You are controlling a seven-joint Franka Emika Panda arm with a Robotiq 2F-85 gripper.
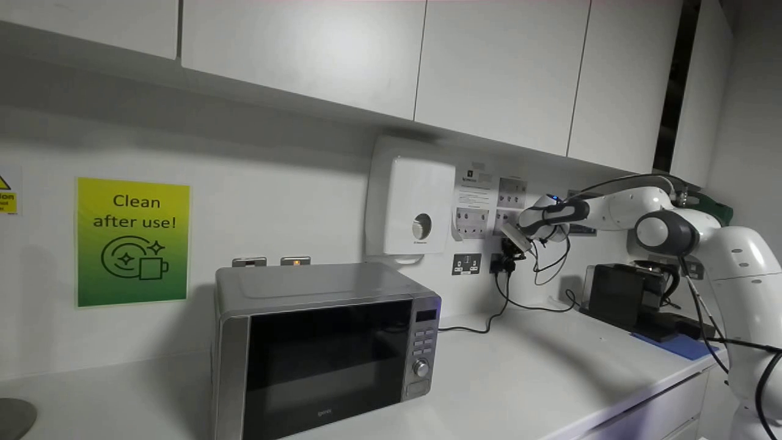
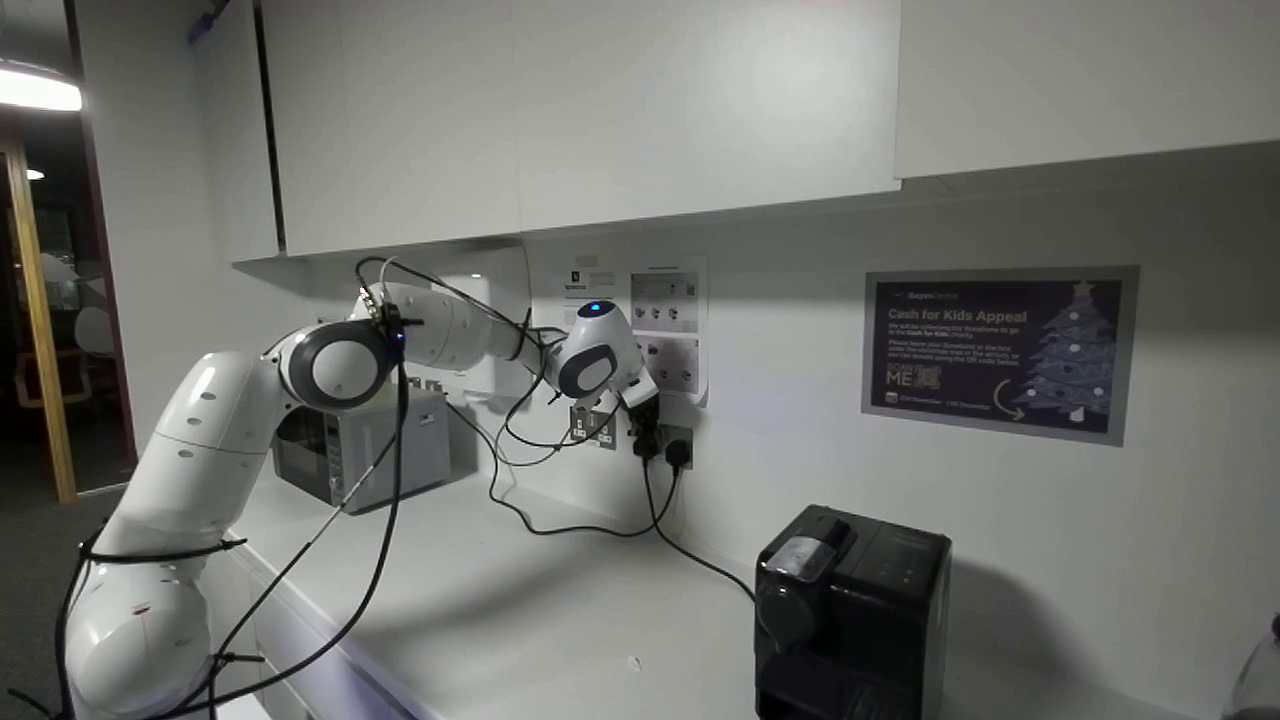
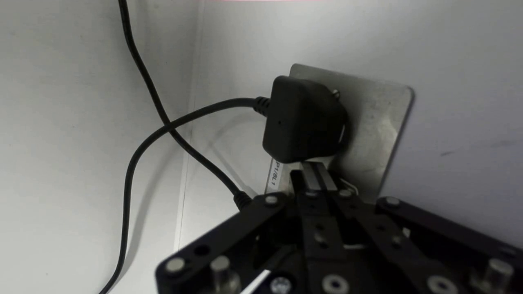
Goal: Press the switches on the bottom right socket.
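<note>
The fingers are together, tips near 1 of 2 black plugs in the metal socket plate, right of another double socket on the wall. The switches cannot be made out.

This is a kitchen, apparently a shared one: a microwave and a black coffee machine stand on a white bench beneath a run of pale wall cupboards. On the wall, a yellow-and-green sign with a plate-and-mug drawing reads "Clean after use!", and a dark poster announces a "Cash for Kids Appeal". Whether this is an office cannot be told.
</note>
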